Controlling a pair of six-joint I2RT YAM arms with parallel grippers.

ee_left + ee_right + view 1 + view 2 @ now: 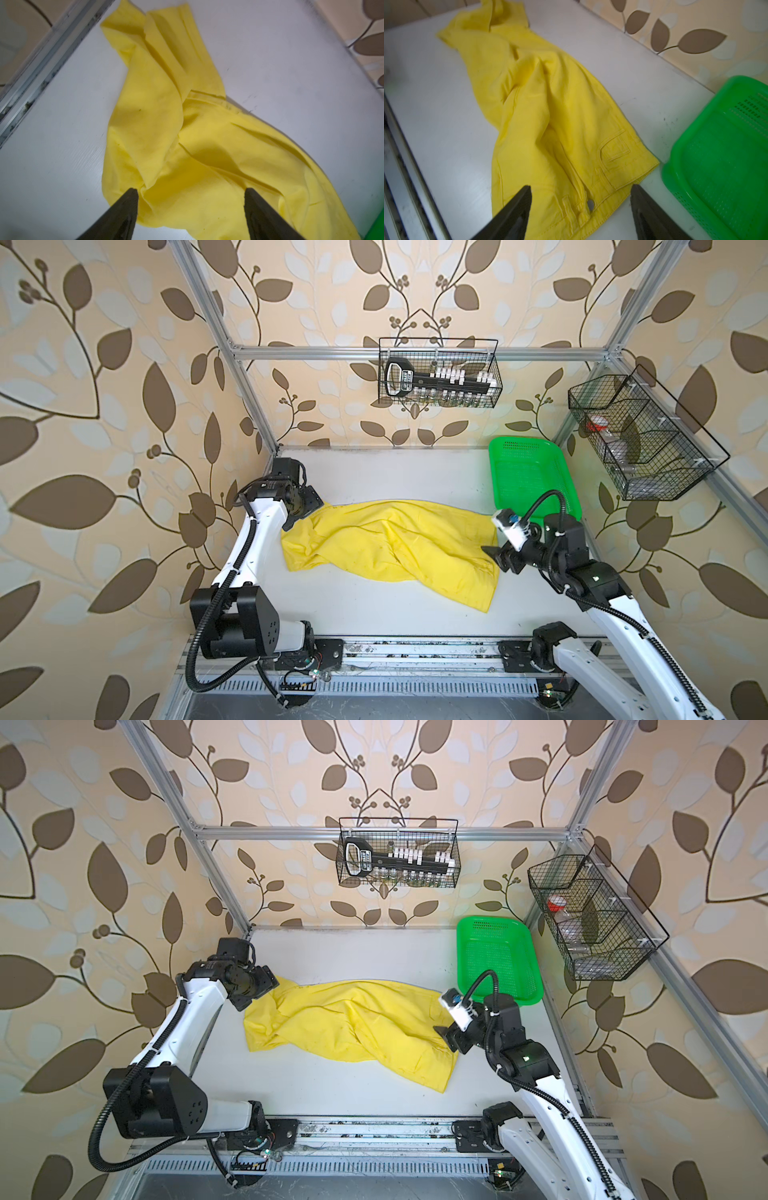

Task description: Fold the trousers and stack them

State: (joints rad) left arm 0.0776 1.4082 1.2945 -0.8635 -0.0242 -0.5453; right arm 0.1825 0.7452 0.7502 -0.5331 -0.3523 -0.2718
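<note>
1. Black fingers (122,209) of the left gripper (191,190) are seen spread wide. Nothing is pinched; loose yellow cloth lies below and between the tips.
2. Same is noted for the right gripper (581,187): jaws parted, nothing gripped, cloth lying slack under the gap.
3. In both top views the left gripper (291,522) (245,1004) is placed at the back-left end of the trousers (395,547) (353,1027). The right gripper (494,556) (444,1036) is placed at their right end.
4. The trousers are laid crumpled across the middle of the white table (374,614), running from one gripper to the other. Several ridges and folds are raised along them.
5. The waistband (612,185) is found at the right gripper's end, just ahead of its fingertips. Belt loops, a buttonhole and a pocket (614,149) are visible there.
6. The bunched leg cloth (166,124) is found at the left gripper's end.
7. A green basket (528,472) (716,155) is set at the back right of the table, just beside the waistband corner. Contact cannot be told.
8. The basket's near rim is partly covered in the top views by the right arm and its cable loop.
9. Two wire baskets (440,373) (640,439) are hung on the aluminium frame (316,351), above the table and well apart from the cloth.
</note>
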